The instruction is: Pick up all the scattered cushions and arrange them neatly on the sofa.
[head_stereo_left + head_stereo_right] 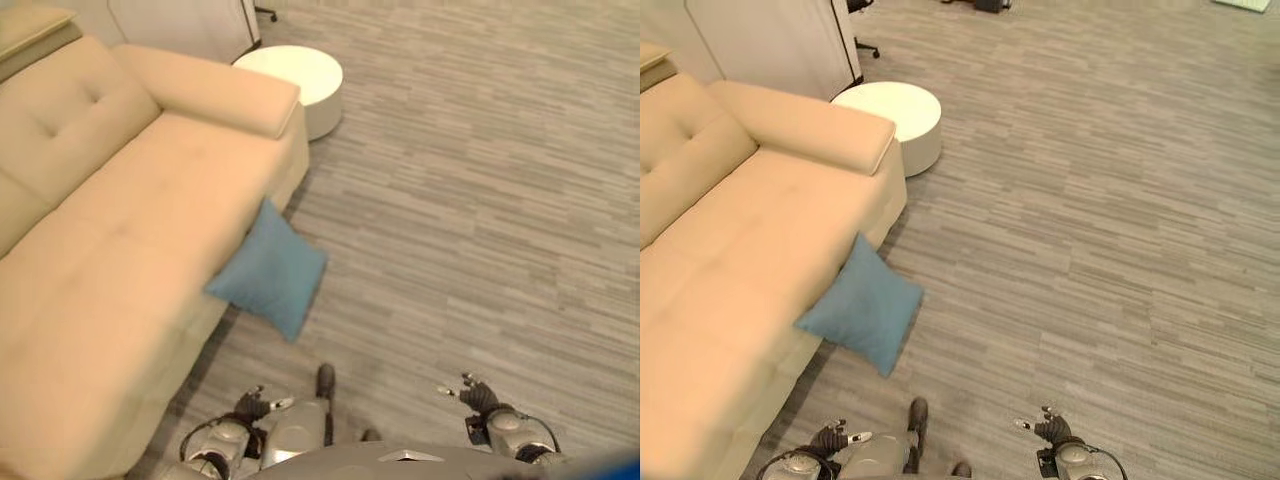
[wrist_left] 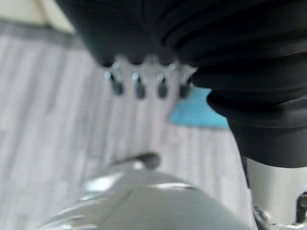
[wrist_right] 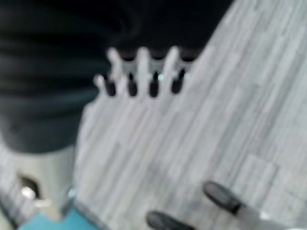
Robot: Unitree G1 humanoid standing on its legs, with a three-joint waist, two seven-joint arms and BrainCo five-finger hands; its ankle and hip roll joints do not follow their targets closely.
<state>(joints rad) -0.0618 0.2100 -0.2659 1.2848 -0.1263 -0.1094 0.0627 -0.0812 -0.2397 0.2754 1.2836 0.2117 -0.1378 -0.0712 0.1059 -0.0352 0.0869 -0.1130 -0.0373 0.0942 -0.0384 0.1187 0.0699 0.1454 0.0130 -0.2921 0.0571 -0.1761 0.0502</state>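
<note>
sofa [image 1: 120, 230]: beige, seat bare, no cushion on it yet.
cushion [image 1: 270, 270]: blue, on floor, leaning vs sofa's front edge, near the armrest end; a corner overlaps the seat edge. Not yet picked up.
progress: judged at start; nothing placed. Left to do: grasp cushion, lift, set on sofa seat/back.
left hand [image 1: 258, 404]: low, fingers relaxed & spread, holds nothing; on floor side of sofa, short of cushion.
right hand [image 1: 478, 394]: low, well apart from sofa, fingers spread, empty.
round bench [image 1: 295, 75]: white, low, just past sofa's armrest; out of the path.
floor [image 1: 480, 200]: grey striped, nothing seen between hands & cushion.
</note>
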